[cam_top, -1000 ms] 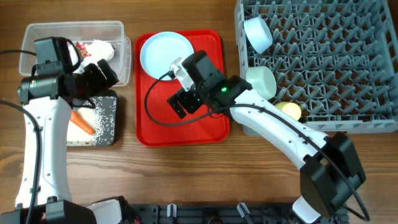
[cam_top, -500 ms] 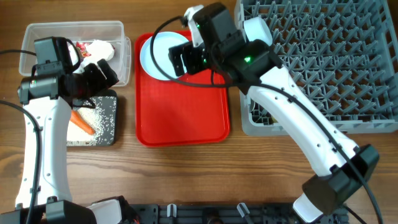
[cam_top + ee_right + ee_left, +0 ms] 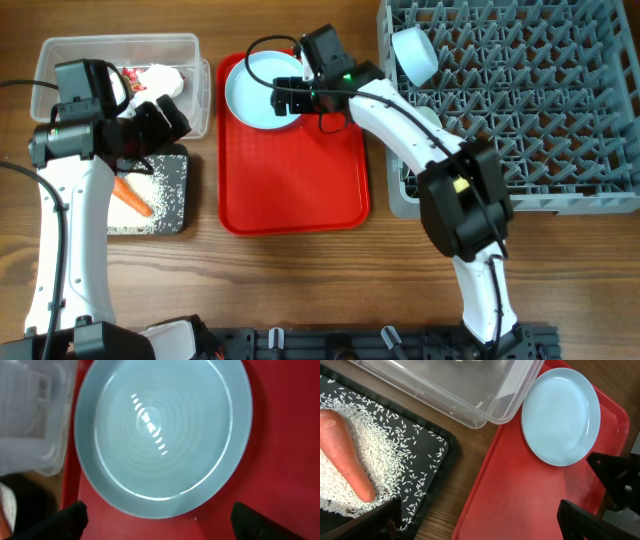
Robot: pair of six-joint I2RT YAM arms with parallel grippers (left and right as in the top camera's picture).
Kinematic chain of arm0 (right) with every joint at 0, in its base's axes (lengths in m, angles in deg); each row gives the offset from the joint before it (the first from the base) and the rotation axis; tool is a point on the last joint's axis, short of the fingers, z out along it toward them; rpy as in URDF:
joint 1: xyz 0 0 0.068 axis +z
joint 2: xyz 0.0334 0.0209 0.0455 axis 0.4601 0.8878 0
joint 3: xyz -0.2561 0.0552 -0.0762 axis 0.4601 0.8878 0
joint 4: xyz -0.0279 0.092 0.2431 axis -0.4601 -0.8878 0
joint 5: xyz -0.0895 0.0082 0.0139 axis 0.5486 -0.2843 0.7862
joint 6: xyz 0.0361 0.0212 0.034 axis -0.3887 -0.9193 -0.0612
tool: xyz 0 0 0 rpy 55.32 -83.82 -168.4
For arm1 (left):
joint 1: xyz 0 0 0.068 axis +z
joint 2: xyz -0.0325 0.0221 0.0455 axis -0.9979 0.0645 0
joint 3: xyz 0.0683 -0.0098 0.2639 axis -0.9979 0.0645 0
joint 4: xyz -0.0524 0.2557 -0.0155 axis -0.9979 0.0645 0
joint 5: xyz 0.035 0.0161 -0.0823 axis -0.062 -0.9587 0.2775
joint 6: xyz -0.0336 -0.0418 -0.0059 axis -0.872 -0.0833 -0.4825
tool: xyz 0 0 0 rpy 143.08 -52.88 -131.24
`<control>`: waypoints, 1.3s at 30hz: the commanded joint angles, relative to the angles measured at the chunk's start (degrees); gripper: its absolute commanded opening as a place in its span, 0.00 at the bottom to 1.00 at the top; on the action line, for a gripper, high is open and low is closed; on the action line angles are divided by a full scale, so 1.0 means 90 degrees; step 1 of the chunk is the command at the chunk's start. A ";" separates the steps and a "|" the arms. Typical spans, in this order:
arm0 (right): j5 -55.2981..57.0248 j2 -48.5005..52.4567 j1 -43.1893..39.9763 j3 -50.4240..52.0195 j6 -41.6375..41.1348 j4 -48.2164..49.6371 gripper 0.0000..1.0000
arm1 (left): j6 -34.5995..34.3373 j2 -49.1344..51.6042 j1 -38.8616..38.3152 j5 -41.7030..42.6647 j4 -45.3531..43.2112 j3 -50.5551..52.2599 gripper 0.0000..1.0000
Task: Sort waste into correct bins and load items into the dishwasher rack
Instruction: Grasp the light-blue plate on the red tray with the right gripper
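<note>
A light blue plate (image 3: 252, 88) lies at the back of the red tray (image 3: 295, 190). My right gripper (image 3: 288, 97) hovers open over the plate's right part; in the right wrist view its fingers (image 3: 160, 520) straddle the near rim of the plate (image 3: 162, 435) and hold nothing. My left gripper (image 3: 165, 118) is open and empty above the gap between the black tray (image 3: 170, 200) and the red tray; its fingers show in the left wrist view (image 3: 480, 522). The grey dishwasher rack (image 3: 520, 200) at the right holds a white cup (image 3: 413, 55).
A clear plastic bin (image 3: 120, 50) with waste stands at the back left. The black tray holds scattered rice and a carrot (image 3: 132, 197), which also shows in the left wrist view (image 3: 347, 452). The right arm reaches across the rack's left edge.
My right gripper has moved from the middle of the red tray up to the plate at the back. The left arm has not moved.
</note>
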 commanded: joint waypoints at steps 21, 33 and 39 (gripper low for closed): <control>0.1307 0.0733 0.0022 0.0364 -0.1622 0.0471 0.37 | -0.0056 0.0058 0.0034 0.0058 0.0002 -0.0034 1.00; 0.0075 0.0741 -0.0243 0.0364 -0.1766 -0.0580 0.16 | -0.0056 0.0058 0.0034 0.0056 0.0002 -0.0034 1.00; -0.0396 0.0738 -0.0406 0.0313 -0.1457 -0.1100 0.05 | -0.0056 0.0058 0.0034 0.0056 0.0002 -0.0034 1.00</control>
